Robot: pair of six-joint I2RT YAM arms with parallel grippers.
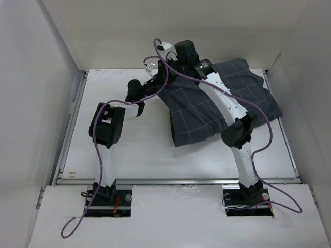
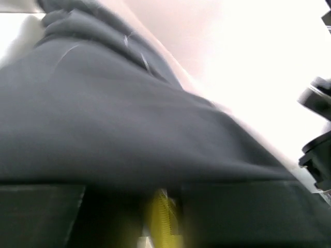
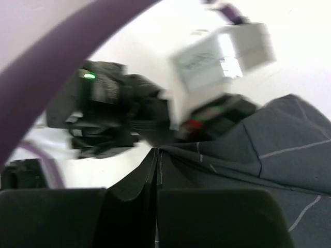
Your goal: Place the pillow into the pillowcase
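pillowcase [image 1: 222,98] corner at ten o'clock sits pinched in your right claw [image 3: 156,175], likely holding the mouth; left claw [image 2: 132,188] state unclear.

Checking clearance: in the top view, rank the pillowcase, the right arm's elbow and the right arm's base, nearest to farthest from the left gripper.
1. pillowcase, right at the left gripper, far side.
2. right arm's elbow, mid-table right.
3. right arm's base, near edge, right.
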